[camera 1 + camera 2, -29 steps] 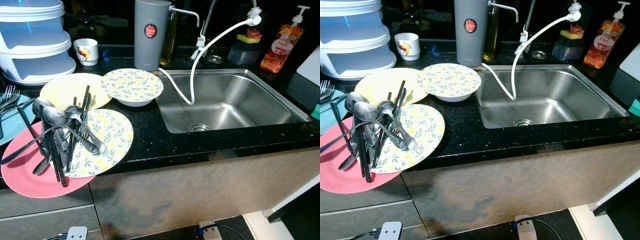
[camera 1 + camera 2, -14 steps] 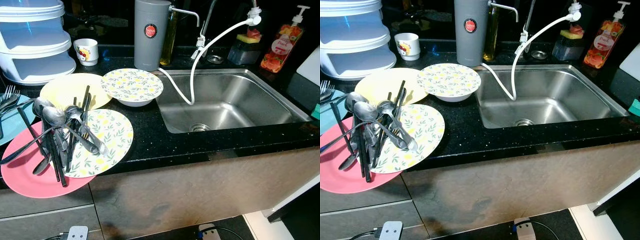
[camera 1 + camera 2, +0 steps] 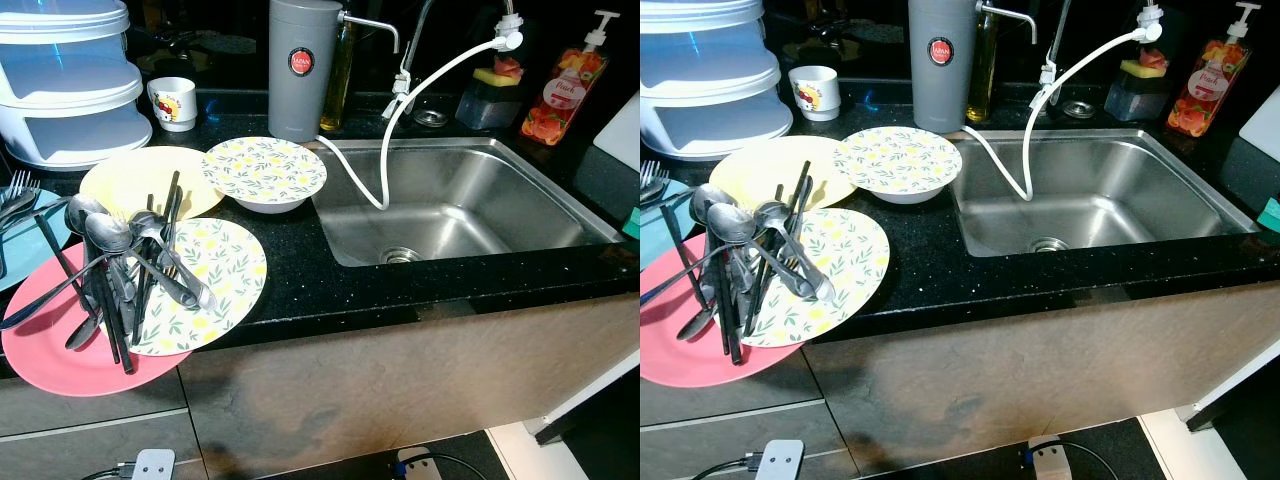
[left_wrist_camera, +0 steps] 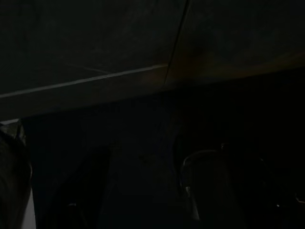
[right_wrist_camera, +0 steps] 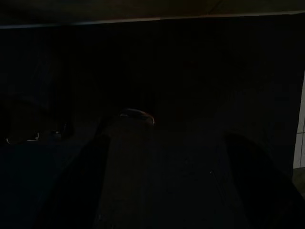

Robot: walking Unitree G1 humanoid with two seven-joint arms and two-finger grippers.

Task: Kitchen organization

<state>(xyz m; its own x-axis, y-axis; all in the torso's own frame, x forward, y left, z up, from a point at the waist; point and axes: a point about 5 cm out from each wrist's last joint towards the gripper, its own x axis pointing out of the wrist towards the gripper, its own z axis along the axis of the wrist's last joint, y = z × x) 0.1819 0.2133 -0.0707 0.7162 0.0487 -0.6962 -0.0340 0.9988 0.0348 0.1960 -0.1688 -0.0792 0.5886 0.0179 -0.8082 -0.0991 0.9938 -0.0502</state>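
Cutlery (image 3: 120, 275) is lying in a loose pile partly on the floral plate (image 3: 215, 285), which is overlapping the pink plate (image 3: 50, 350) at the table's (image 3: 310, 290) left edge; the sink (image 3: 450, 205) is lying empty. We are seeing nothing shifting over the last second, so sorting is not yet starting. Both arms are hanging idle in shade; we cannot tell either tool's state.
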